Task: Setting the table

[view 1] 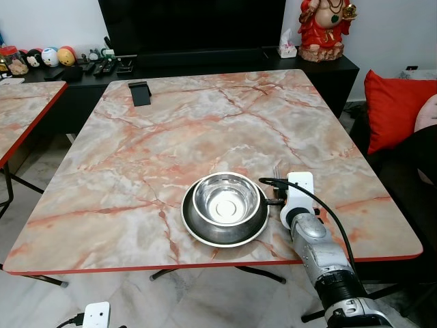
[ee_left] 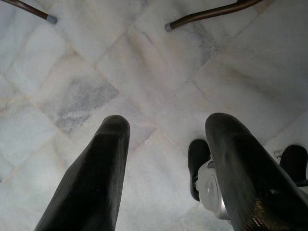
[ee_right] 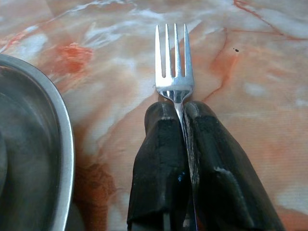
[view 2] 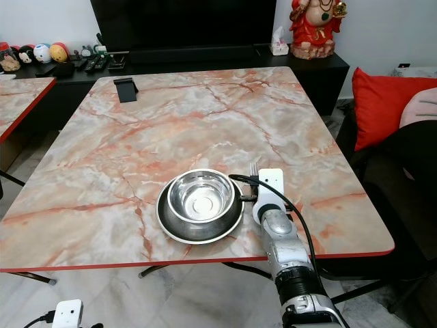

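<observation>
Left gripper (ee_left: 163, 168) hangs below the marble table (view 1: 171, 137), over the floor, fingers spread apart; steel bowl (view 1: 225, 198) sits inside steel plate (view 1: 224, 229) near the table's front edge; right gripper (ee_right: 180, 115), just right of the plate, is clamped on a fork (ee_right: 173, 60), tines pointing away over the tabletop.

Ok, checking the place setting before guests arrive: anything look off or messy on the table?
Nothing stands out. The steel bowl sits upright in the plate, no spills, and the right gripper holds the fork beside them over the table.
</observation>
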{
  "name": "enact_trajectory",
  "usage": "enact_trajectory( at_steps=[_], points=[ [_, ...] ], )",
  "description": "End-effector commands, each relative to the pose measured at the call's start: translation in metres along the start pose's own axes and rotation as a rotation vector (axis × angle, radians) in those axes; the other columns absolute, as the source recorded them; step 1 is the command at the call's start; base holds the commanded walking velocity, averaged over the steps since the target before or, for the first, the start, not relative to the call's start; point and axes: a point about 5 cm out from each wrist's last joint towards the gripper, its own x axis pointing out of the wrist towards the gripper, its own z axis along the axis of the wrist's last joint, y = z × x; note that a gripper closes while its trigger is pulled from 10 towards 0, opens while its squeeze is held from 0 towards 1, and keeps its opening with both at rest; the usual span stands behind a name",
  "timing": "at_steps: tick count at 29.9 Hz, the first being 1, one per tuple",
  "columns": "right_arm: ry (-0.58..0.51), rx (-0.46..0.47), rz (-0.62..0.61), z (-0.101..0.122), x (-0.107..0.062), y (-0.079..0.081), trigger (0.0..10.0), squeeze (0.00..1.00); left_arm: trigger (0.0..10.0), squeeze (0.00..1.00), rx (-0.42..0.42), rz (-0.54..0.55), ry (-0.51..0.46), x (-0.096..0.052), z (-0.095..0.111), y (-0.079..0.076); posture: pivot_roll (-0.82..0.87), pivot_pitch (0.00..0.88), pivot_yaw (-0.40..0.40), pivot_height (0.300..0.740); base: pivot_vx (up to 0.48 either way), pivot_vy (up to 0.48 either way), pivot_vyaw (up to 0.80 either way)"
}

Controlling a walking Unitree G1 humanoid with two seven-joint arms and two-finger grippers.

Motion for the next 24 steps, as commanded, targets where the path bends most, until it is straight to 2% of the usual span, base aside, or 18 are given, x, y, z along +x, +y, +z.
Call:
enact_trajectory(
  at_steps=[1,6,7,8,9,24],
  points=[
    [0.027,-0.001,0.011,-0.0028,0.0011,0.0044,10.0,0.00,10.0,0.00,0.023,0.008,0.015,-0.0010,-0.0026,0.0043,-0.06,0.000,0.050,0.720,0.000,0.000,0.00],
    [0.028,0.000,0.014,-0.0027,0.0012,0.0051,10.0,0.02,10.0,0.00,0.022,0.010,0.020,-0.0014,-0.0040,0.0052,-0.06,0.000,0.049,0.720,0.000,0.000,0.00],
    [0.028,0.000,0.014,-0.0027,0.0012,0.0053,10.0,0.17,10.0,0.00,0.022,0.010,0.021,-0.0014,-0.0041,0.0052,-0.06,0.000,0.049,0.720,0.000,0.000,0.00],
    [0.028,0.000,0.015,-0.0026,0.0012,0.0053,10.0,0.17,10.0,0.00,0.022,0.010,0.021,-0.0014,-0.0041,0.0053,-0.06,0.000,0.049,0.720,0.000,0.000,0.00],
    [0.029,0.000,0.014,-0.0026,0.0012,0.0053,10.0,0.29,10.0,0.00,0.021,0.010,0.021,-0.0015,-0.0043,0.0055,-0.06,0.000,0.049,0.720,0.000,0.000,0.00],
    [0.038,0.000,0.016,-0.0042,0.0012,0.0063,10.0,0.30,10.0,0.00,0.024,0.009,0.017,-0.0009,-0.0027,0.0044,-0.06,0.000,0.051,0.720,0.000,0.000,0.00]
  ],
)
